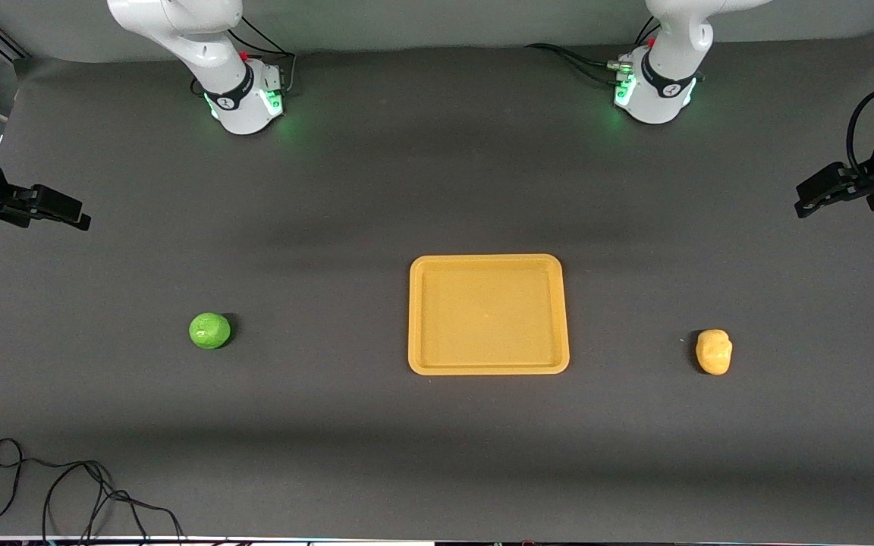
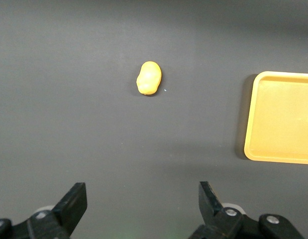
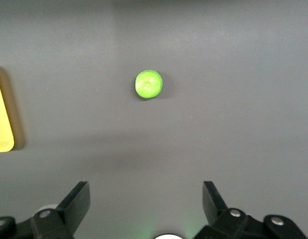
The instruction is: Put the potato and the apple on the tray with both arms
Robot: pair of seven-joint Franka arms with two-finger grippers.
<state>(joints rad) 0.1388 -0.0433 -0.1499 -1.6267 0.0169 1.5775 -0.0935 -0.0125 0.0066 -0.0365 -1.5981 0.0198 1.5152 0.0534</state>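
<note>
- While both arms wait at the table's ends, the tray (image 1: 488,368) sits flat in the middle of the front view, nothing on it.
- Apple (image 1: 209,331) lies lower left of centre in that view, toward the right arm's end, well apart from the tray.
- Potato (image 1: 713,352) lies lower right, toward the left arm's end, also well clear of the tray.
- Right gripper (image 1: 65,214) hangs at the frame's left edge, over bare mat; in its wrist view the jaws stand wide apart, holding nothing, and the apple (image 3: 149,84) sits ahead of them, centred on the gap.
- Left gripper (image 1: 816,197) hangs at the right edge; jaws spread wide, nothing between them, potato (image 2: 149,78) ahead, roughly centred, and tray corner (image 2: 263,149) off to one side.
- How high each gripper hangs is hard to judge.
</note>
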